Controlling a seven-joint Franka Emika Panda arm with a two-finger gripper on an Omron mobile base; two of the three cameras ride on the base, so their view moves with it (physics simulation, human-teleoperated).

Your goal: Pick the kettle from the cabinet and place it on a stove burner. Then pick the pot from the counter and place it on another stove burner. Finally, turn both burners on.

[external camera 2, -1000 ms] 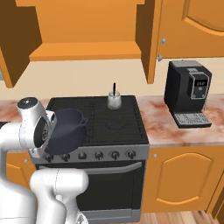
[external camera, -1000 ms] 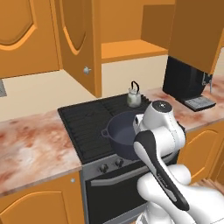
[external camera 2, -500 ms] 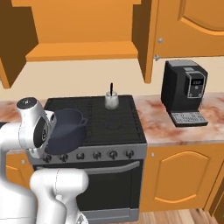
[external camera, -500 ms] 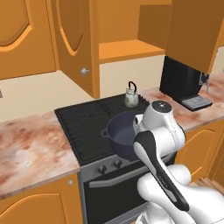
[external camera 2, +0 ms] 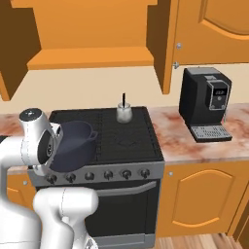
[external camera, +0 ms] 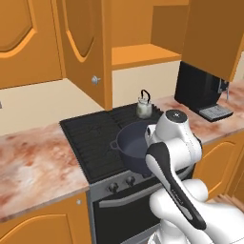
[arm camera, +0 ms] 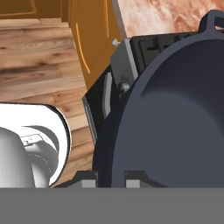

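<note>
Nothing shifted but camera: navy-grey pot [external camera: 132, 145], lidless, tilted.

Whole view shifted leftward with the driving base; pot [external camera: 136, 145] and arm otherwise unchanged.

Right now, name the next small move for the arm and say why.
Probably carry the pot a little further over the front burner and lower it onto the grate. The gripper is shut on the pot's rim, the pot hangs tilted at the stove's front edge, and the kettle already sits on a rear burner.
</note>
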